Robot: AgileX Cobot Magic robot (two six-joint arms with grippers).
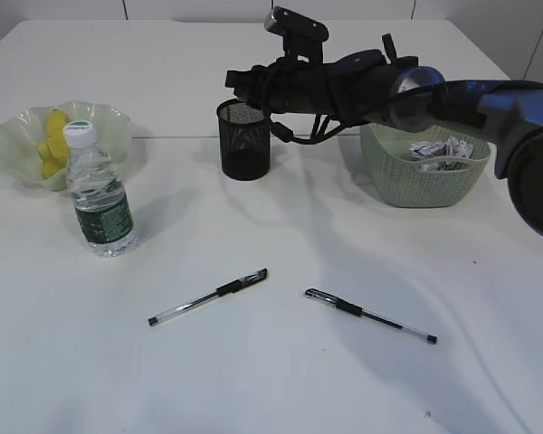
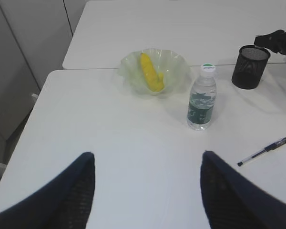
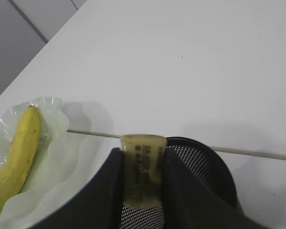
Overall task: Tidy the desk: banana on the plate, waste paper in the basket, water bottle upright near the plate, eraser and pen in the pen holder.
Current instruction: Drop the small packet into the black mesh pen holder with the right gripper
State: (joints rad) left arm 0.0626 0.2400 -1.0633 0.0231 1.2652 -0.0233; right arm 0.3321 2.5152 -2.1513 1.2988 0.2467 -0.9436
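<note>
My right gripper (image 1: 238,80) is shut on the pale yellow eraser (image 3: 142,167) and holds it over the rim of the black mesh pen holder (image 1: 244,140), which also shows in the right wrist view (image 3: 209,167). The banana (image 1: 52,140) lies in the pale green ruffled plate (image 1: 14,136). The water bottle (image 1: 100,194) stands upright just in front of the plate. Crumpled waste paper (image 1: 443,149) lies in the sage-green basket (image 1: 425,176). Two pens (image 1: 208,297) (image 1: 371,316) lie on the white desk (image 1: 271,380). My left gripper (image 2: 145,191) is open and empty above bare desk.
The desk's seam runs behind the pen holder (image 3: 257,153). The desk's left edge (image 2: 24,138) drops off toward grey cabinets. My right arm stretches from the right across the basket to the holder.
</note>
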